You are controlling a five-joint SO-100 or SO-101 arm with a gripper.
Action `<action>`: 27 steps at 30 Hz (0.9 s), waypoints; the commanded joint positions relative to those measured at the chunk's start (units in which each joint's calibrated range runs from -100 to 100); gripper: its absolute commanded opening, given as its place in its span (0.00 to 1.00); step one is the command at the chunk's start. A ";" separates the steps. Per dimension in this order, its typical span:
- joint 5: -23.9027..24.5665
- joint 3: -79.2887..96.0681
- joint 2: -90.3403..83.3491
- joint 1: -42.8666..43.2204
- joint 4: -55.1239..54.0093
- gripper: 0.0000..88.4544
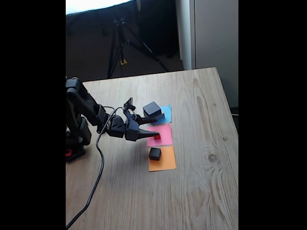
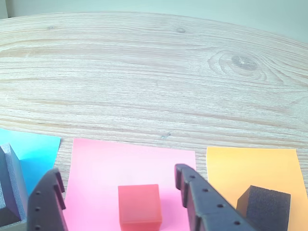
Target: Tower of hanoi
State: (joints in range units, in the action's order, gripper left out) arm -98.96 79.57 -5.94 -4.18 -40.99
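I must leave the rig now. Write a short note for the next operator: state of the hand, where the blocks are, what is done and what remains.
Hand: open, low over the pink paper, one finger on each side of the red cube, not closed on it.
Blocks: red cube on the pink paper; a small black block on the orange paper; a larger dark block on the blue paper, and whether another lies under it is unclear.
Done: blocks spread over three papers.
Left: probably grasp the red cube and continue restacking.
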 commanded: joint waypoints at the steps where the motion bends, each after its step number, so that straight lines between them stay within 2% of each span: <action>1: -1.04 -0.76 -14.27 -1.54 15.62 0.16; 5: -0.04 -5.67 -27.29 -2.21 39.41 0.05; 7: 2.64 -11.21 -32.06 -2.55 53.58 0.00; 9: 1.97 -17.12 -35.84 -3.13 68.55 0.00; 14: 2.14 -30.76 -42.58 -5.72 95.02 0.00; 21: 3.64 -58.67 -41.82 -12.99 123.67 0.00; 27: 1.97 -75.67 -39.33 -20.60 135.57 0.00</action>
State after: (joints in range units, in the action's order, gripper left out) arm -96.53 13.95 -45.70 -20.19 89.35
